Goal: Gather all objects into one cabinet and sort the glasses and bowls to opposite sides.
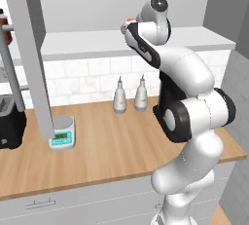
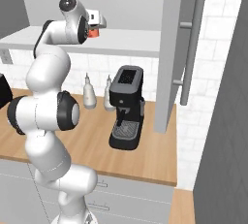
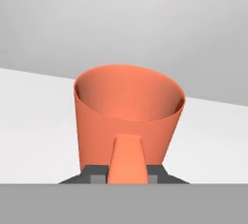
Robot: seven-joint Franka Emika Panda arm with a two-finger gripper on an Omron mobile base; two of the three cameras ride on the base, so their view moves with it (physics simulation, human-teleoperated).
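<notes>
A salmon-orange cup stands upright and open at the top in the hand view, above the flat white shelf board. My gripper is shut on the cup's handle. From the base cameras the gripper is raised to the cabinet shelf, with the cup showing orange under the hand. A tall light grey door panel stands open at the left. A red object peeks out at the left edge, mostly hidden.
Two white spouted bottles stand on the wooden counter by the tiled wall. A small kitchen scale sits below the door. A black coffee machine stands next to the right door.
</notes>
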